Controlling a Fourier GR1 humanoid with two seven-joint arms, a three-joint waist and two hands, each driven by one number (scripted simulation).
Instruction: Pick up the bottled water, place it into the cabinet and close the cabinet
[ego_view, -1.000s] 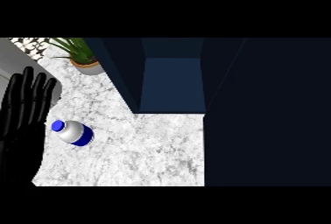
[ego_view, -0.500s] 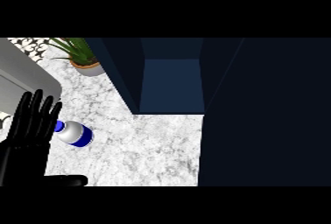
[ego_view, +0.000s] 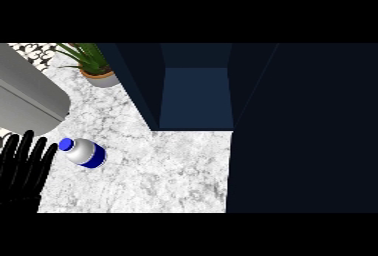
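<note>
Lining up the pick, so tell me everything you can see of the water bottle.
The water bottle has a blue cap, a whitish body and a blue band round its lower part. It shows from above on the marble counter, cap toward the upper left; whether it stands or lies is unclear. It is left of the open cabinet and below the potted plant. The left hand, fingers straight, is just beside it, not gripping.

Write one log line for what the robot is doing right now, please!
left hand: open, beside bottled water, not holding | bottle: on counter | cabinet: open | right hand: not visible
</note>
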